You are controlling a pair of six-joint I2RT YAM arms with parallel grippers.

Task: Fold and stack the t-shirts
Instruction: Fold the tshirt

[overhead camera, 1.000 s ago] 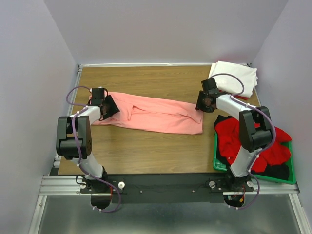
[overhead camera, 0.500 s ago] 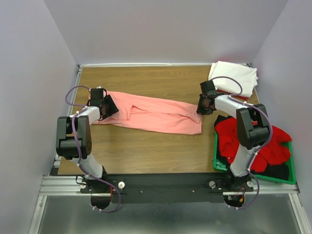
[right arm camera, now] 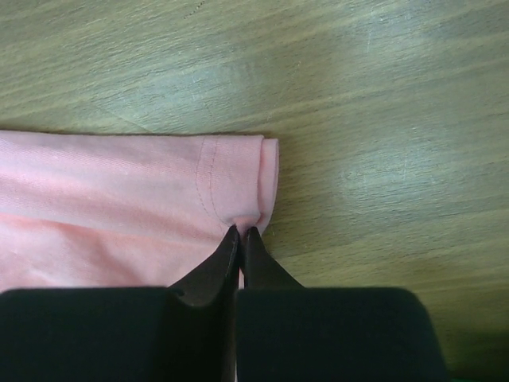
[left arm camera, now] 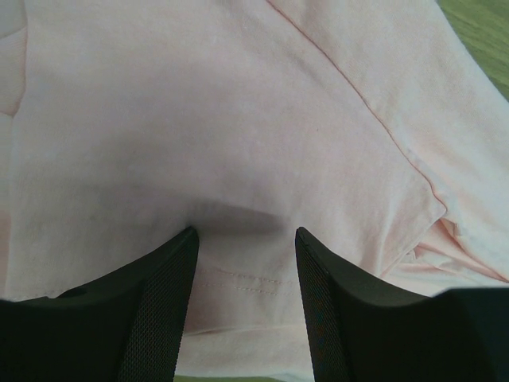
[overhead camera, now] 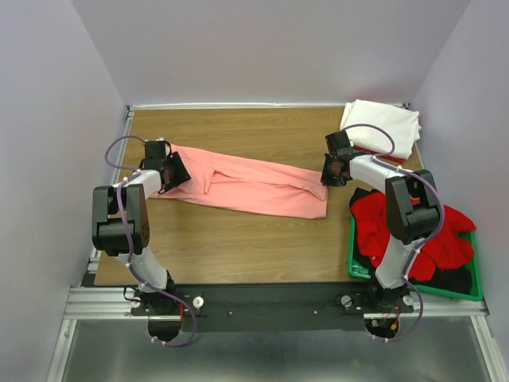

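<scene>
Laid across the middle of the worktop (overhead camera: 238,239), the salmon-pink t-shirt (overhead camera: 246,185) is pinched thinly at its right hem corner by the closed right gripper (right arm camera: 240,232) and merely straddled by the open left gripper (left arm camera: 242,239), so it could be dropped when lifted.

The salmon-pink t-shirt (overhead camera: 246,185) lies flat across the centre of the frame as a long, partly folded band, sloping from upper left down to the right. A folded white t-shirt (overhead camera: 382,127) sits at upper right. A crumpled bright red t-shirt (overhead camera: 378,223) and a dark t-shirt (overhead camera: 455,280) lie heaped at lower right.
</scene>
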